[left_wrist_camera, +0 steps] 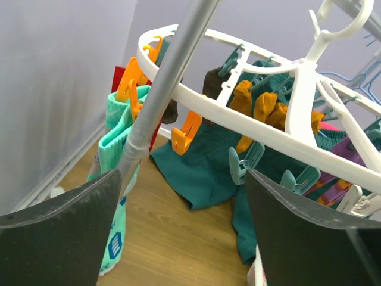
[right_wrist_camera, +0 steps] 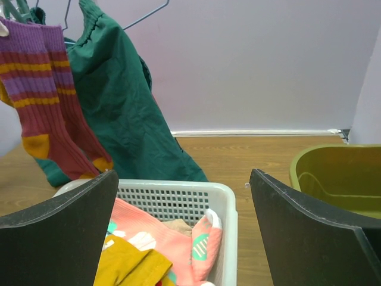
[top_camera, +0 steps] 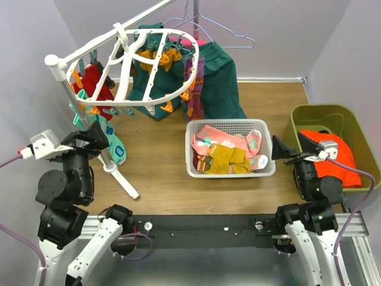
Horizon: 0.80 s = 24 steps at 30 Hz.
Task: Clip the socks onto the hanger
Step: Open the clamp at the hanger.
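The white oval lattice hanger (top_camera: pixel 128 95) hangs tilted from a pole at the back left, with orange and teal clips; it also shows in the left wrist view (left_wrist_camera: pixel 250 122). Clipped socks hang from it: red (top_camera: pixel 94 86), mint green (top_camera: pixel 112 142), mustard (top_camera: pixel 159 58) and maroon striped (top_camera: pixel 195 89). Loose socks, pink with teal (top_camera: pixel 214 136) and mustard (top_camera: pixel 226 158), lie in the white mesh basket (top_camera: pixel 230 173). My left gripper (top_camera: pixel 95 136) is open and empty beside the pole (left_wrist_camera: pixel 164 92). My right gripper (top_camera: pixel 294 146) is open and empty just right of the basket (right_wrist_camera: pixel 229 205).
A large dark green garment (top_camera: pixel 223 83) hangs on wire hangers (top_camera: pixel 226 33) behind the basket. An olive bin (top_camera: pixel 351 128) at the right holds an orange cloth (top_camera: pixel 339 158). The rack's white foot (top_camera: pixel 122 179) lies on the wood floor near my left arm.
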### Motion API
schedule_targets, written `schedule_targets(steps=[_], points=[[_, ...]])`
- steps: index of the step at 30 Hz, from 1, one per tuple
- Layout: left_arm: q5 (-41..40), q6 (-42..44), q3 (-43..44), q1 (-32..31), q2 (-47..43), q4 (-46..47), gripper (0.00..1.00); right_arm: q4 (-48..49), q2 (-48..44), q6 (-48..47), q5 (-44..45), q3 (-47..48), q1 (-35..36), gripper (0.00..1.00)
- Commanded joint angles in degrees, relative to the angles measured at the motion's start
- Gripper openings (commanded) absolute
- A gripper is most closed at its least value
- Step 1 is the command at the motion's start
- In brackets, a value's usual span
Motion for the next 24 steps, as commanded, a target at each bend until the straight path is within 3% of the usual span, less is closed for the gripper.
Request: schedule_targets(steps=[1, 10, 17, 24], points=[[-0.05, -4.14, 5.70, 0.29, 4.82, -6.73, 0.90, -0.30, 0.65, -0.02, 0.48, 0.09, 1.20, 1.00], [0.12, -7.74, 16.35, 0.38, 17.22, -18.77, 0.86, -0.66, 0.56, -0.02, -0.05, 0.17, 1.73, 1.00], [8.02, -8.36, 18.54, 0.29, 20.65, -20.01, 0.84, -0.48, 0.39, -0.20, 0.12, -0.18, 2.43, 1.00], [7.95, -8.54, 19.16, 0.38, 21.70, -19.66, 0.84, -0.30, -0.23, -0.20, 0.48, -0.44, 2.52, 1.00]])
